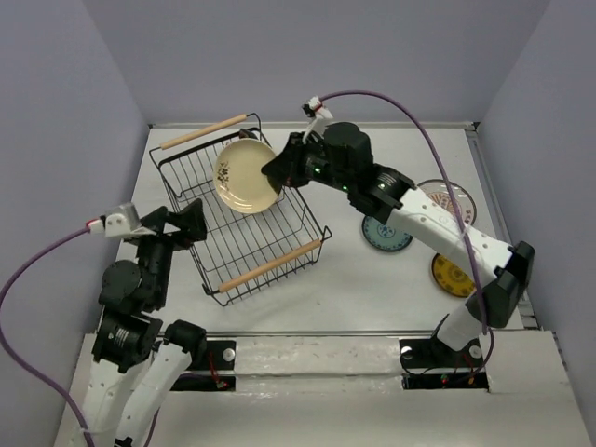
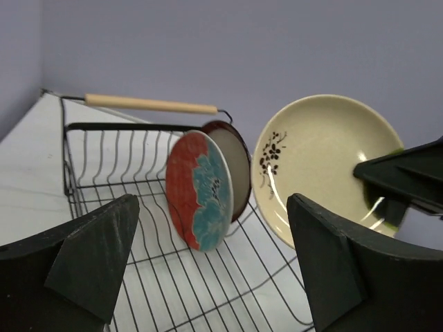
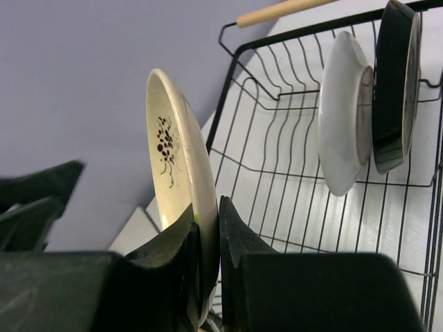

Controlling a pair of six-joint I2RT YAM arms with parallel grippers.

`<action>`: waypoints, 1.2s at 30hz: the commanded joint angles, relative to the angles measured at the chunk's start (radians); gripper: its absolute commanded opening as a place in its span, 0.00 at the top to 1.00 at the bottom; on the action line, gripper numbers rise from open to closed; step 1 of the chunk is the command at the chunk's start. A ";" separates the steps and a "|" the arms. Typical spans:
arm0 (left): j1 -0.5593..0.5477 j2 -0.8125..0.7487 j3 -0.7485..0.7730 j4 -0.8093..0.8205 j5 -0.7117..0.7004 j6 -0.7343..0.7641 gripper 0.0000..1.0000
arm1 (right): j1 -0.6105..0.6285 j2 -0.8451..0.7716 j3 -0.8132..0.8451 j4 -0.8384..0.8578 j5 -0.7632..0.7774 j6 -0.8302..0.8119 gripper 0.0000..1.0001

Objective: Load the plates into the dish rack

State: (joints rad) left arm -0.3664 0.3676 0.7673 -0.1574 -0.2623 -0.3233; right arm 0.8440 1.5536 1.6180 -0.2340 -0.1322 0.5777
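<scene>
My right gripper [image 1: 278, 173] [image 3: 210, 242] is shut on the rim of the cream plate [image 1: 246, 175] [image 3: 174, 155] [image 2: 322, 155] with the black mark, and holds it on edge above the far part of the dish rack [image 1: 244, 244] [image 2: 90, 149] [image 3: 277, 138]. Two plates stand upright in the rack: the red-and-teal floral plate [image 2: 201, 190] [image 3: 340, 117] and, behind it, the maroon-rimmed plate [image 2: 237, 162] [image 3: 393, 90]. At the rack's left side my left gripper [image 1: 194, 223] [image 2: 214, 277] is open with nothing between its fingers.
Three plates lie flat on the table right of the rack: a small teal-blue one [image 1: 386, 234], a yellow one [image 1: 453, 277] and a white one [image 1: 449, 198] partly under my right arm. The rack's wooden handles [image 1: 205, 131] [image 1: 270, 265] run along its far and near ends.
</scene>
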 commanded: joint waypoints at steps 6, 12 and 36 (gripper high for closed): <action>-0.008 -0.130 -0.072 0.032 -0.244 0.029 0.01 | 0.210 0.535 0.696 -0.177 0.692 -0.254 0.93; -0.039 -0.157 -0.074 0.022 -0.265 0.003 0.01 | 0.244 0.787 0.931 -0.108 0.939 -0.467 0.93; -0.062 -0.144 -0.083 0.047 -0.212 0.010 0.01 | 0.244 1.000 0.849 0.176 1.086 -0.705 0.93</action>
State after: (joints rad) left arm -0.4198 0.2195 0.6880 -0.1684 -0.4706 -0.3126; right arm 1.0859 2.5294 2.4542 -0.1402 0.9245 -0.1196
